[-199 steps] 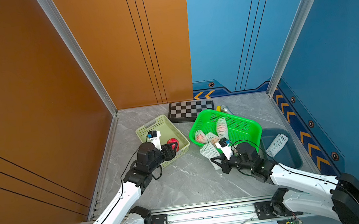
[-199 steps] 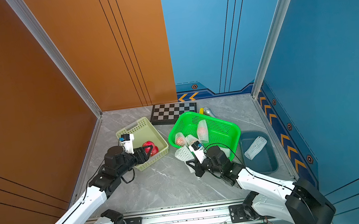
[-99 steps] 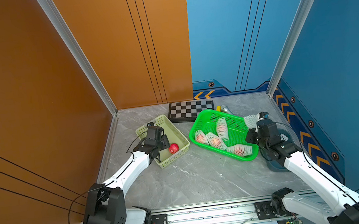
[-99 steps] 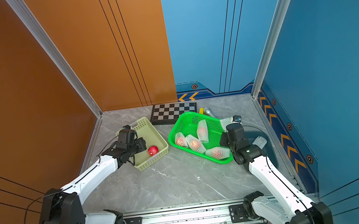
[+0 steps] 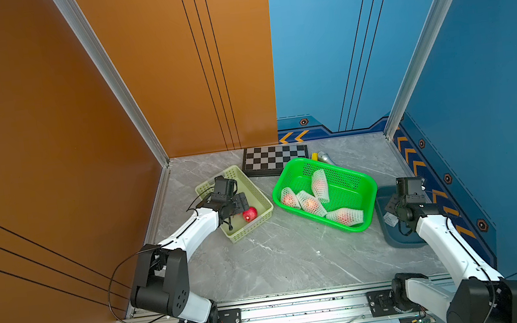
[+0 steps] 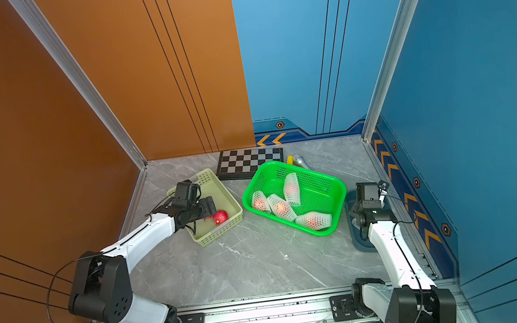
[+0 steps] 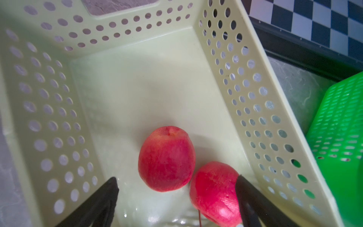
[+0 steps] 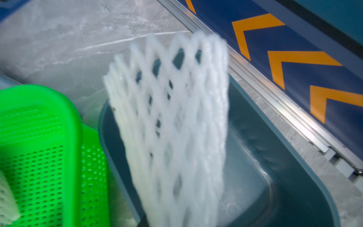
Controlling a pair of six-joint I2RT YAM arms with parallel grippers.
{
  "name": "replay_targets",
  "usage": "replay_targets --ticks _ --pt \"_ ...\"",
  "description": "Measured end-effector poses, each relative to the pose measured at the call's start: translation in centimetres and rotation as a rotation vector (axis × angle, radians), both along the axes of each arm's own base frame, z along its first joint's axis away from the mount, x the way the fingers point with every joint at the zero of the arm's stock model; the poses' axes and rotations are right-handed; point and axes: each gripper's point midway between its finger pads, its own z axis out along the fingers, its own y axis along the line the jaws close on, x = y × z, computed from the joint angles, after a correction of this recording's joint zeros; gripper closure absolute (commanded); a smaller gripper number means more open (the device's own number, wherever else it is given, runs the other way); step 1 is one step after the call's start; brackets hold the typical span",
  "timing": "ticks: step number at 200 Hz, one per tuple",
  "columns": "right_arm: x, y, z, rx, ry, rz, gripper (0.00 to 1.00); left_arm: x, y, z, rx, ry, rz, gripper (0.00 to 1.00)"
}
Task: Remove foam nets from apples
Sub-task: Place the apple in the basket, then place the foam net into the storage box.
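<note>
Lying in the pale perforated basket (image 7: 245, 98), two bare apples (image 7: 167, 159) (image 7: 214, 192) are being flanked by the left end effector (image 7: 176, 177), which is being held wide open with nothing gripped; one black finger (image 7: 247, 196) is sitting just beside the nearer apple. Four netted apples (image 5: 288, 198) (image 5: 311, 203) (image 5: 319, 181) (image 5: 346, 217) are being kept in the green basket (image 5: 372, 195) on the tabletop (image 5: 279, 260), nets still on. The right end effector (image 5: 393, 211) is being held over the dark bin (image 8: 275, 176) beside that basket. A white foam net (image 8: 172, 121) is being shown blurred above the bin; whether it is gripped cannot be told, but those jaws are slightly open.
</note>
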Motion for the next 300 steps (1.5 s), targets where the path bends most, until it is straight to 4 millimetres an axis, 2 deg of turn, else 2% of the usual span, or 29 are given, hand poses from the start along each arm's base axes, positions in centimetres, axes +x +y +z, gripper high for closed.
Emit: replay_targets --ticks 22,27,40,72,87,138,178,201,222,242,256,285,295,300 --pt "-0.7 -0.5 -0.8 -0.007 0.025 -0.026 0.23 0.1 -0.2 0.6 -0.018 -0.01 -0.013 0.02" --pt "-0.8 -0.7 -0.9 -0.013 0.03 -0.028 0.2 0.0 -0.3 0.8 -0.024 -0.014 -0.016 0.02" --pt "-0.9 -1.1 -1.0 -0.026 0.044 -0.033 0.0 -0.2 -0.6 1.6 -0.044 -0.029 -0.028 0.02" --pt "-1.1 -1.3 -2.1 -0.026 0.093 -0.032 0.0 -0.6 -1.7 4.4 -0.106 -0.088 -0.08 0.02" --pt "-1.1 -1.3 -2.1 -0.026 0.101 -0.027 0.0 -0.8 -2.5 5.6 -0.128 -0.113 -0.118 0.02" --pt "-0.7 -1.3 1.1 -0.047 -0.002 -0.021 0.0 -1.9 -5.8 8.0 -0.184 -0.155 -0.272 0.02" --pt "-1.2 -1.2 2.0 -0.051 -0.021 -0.02 0.0 -3.1 -8.6 8.4 -0.227 -0.15 -0.388 0.02" --pt "-1.4 -1.3 3.1 -0.057 -0.062 -0.027 0.0 -3.6 -10.9 9.9 -0.254 -0.176 -0.478 0.02" --pt "-1.6 -2.1 1.5 -0.034 -0.009 -0.058 0.0 -4.3 -13.4 11.6 -0.264 -0.223 -0.57 0.02" --pt "-2.2 -2.0 -0.4 0.0 0.069 -0.062 0.0 -4.9 -15.1 12.2 -0.272 -0.242 -0.632 0.02" --pt "-2.5 -1.8 0.9 -0.003 0.023 -0.055 0.0 -5.1 -15.7 12.1 -0.273 -0.238 -0.651 0.02" --pt "-2.9 -1.8 7.1 -0.053 -0.196 -0.061 0.0 -5.1 -16.1 11.3 -0.268 -0.219 -0.662 0.02" --pt "-2.9 -2.1 7.9 -0.06 -0.225 -0.071 0.0 -5.1 -16.1 11.2 -0.268 -0.215 -0.664 0.02" --pt "-2.8 -2.2 7.5 -0.05 -0.216 -0.075 0.0 -5.1 -16.2 11.2 -0.268 -0.215 -0.665 0.02"
